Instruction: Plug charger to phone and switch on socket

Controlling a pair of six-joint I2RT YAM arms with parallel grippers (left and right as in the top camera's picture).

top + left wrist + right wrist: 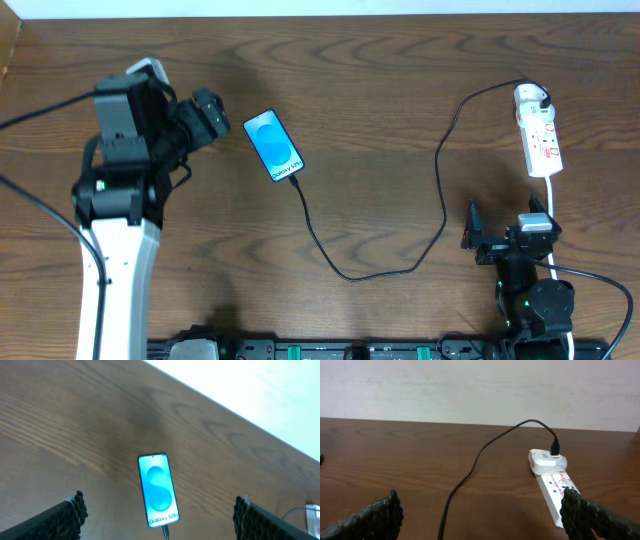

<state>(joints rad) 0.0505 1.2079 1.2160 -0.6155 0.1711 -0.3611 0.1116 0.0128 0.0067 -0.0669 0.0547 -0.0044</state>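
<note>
One phone ahead of left fingers

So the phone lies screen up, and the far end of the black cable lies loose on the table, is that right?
Not loose: in the right wrist view the cable ends in a white adapter on the power strip. The phone does lie screen up.

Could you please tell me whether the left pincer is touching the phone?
Apart. The overhead view shows a strip of table between the open left pincer and the phone.
</note>
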